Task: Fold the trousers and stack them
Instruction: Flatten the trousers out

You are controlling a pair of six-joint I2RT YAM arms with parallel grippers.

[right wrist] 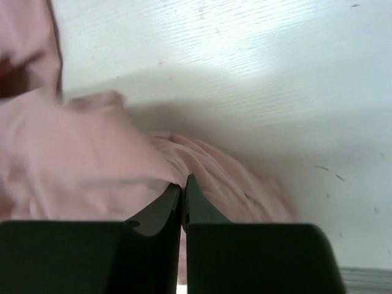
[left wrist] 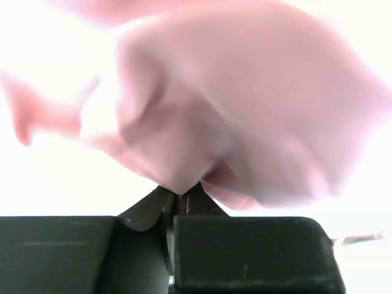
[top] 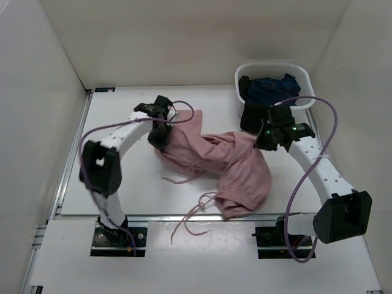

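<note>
Trousers bunched mid-table, pinched at both ends

The trousers (top: 214,162) lie crumpled. The left gripper (left wrist: 179,195) is clamped on fabric at their 10 o'clock end, the right gripper (right wrist: 184,184) at 2 o'clock. The drawstrings (top: 190,217) trail toward 6 o'clock. If pulled apart, thin cloth may slip from a pinch, or the strings may snag on the table edge (top: 153,219).

No readable text, label, brand, number or sign appears anywhere.
</note>
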